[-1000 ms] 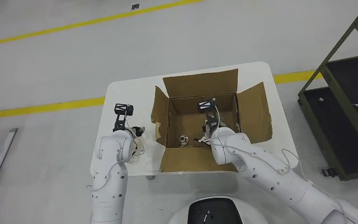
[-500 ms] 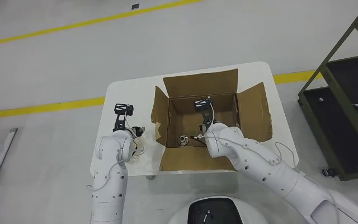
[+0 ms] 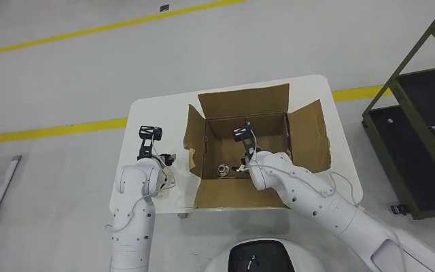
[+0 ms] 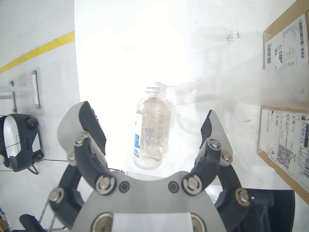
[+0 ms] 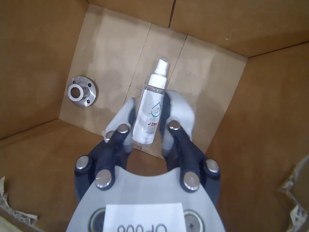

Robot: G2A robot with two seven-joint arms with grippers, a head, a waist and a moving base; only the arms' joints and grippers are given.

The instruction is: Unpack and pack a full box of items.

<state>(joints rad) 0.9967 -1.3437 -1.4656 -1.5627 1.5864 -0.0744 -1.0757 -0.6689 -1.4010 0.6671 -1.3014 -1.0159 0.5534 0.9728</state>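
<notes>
An open cardboard box (image 3: 309, 136) stands on the white table (image 3: 163, 115). Inside it, my right gripper (image 5: 150, 101) is partly open around a clear spray bottle (image 5: 148, 114) with a white cap, which lies on the box floor (image 5: 108, 56). A round metal flange (image 5: 81, 91) lies on the floor by the box wall, also visible from above (image 3: 222, 168). Beside the box, my left gripper (image 4: 149, 112) hangs open over a clear plastic bottle (image 4: 152, 134) that lies on the table (image 4: 144, 25), with the fingers apart from it.
The box's flaps fold outward, and a labelled flap (image 4: 284, 44) lies close to the left gripper. A dark metal cart (image 3: 404, 136) stands off the table's right side. A black device (image 4: 20, 141) sits on the floor past the table edge.
My right arm has shifted a little to the left inside the box. The left arm has not moved.
</notes>
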